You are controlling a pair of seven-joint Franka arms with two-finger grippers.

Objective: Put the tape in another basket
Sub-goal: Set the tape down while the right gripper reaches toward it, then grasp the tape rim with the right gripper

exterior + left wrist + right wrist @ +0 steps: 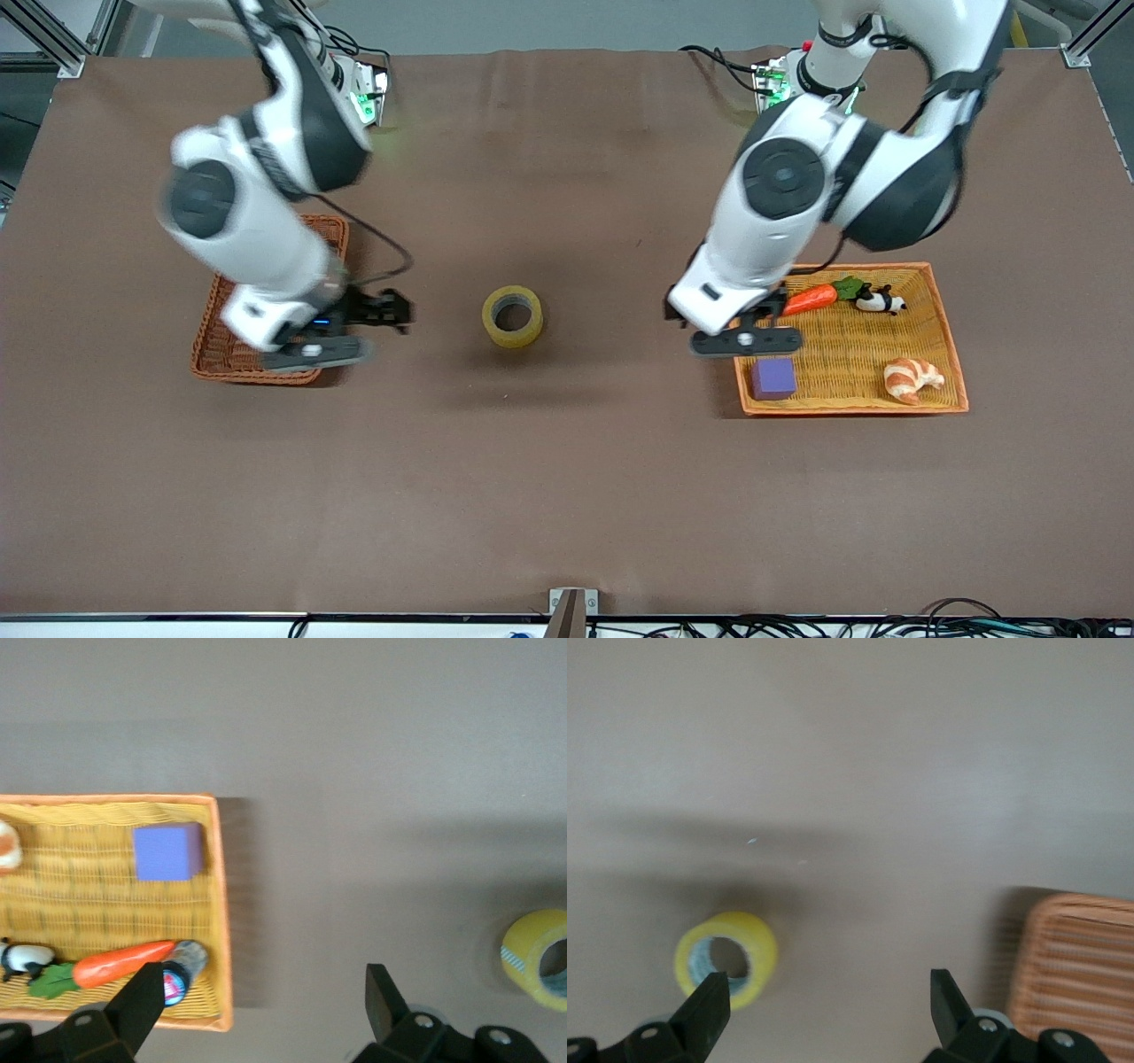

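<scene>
Between the two baskets, on the bare brown worktop (pixel 567 487), you have the tape (pixel 512 315) lying flat with its grey core facing up, well apart from both of them. It is touched by neither arm.

Toward the right arm's end of the worktop sits the dark reddish-brown wicker basket (pixel 223 354), largely covered by the right arm in the front view. Your right gripper (pixel 354 332) hangs over the edge of that basket nearest the tape, and its jaws stand spread with nothing between them; in the right wrist view you can see the tape (pixel 726 958) beside one fingertip (pixel 709 1010) and the basket's weave (pixel 1076 966) beside the other.

Toward the left arm's end lies the shallow orange-yellow basket (pixel 948 337). It holds a toy carrot (pixel 811 299), a small black-and-white figure (pixel 879 301), a purple block (pixel 773 378) and a croissant (pixel 912 379). Your left gripper (pixel 746 339) hangs over the edge of this basket that faces the tape, jaws spread wide and empty. The left wrist view shows the carrot (pixel 124 963) and a small round object (pixel 183 967) just beside it in the basket, close to one fingertip (pixel 146 1001), with the purple block (pixel 166 852) farther along and the tape (pixel 538 957) off on the bare worktop.
</scene>
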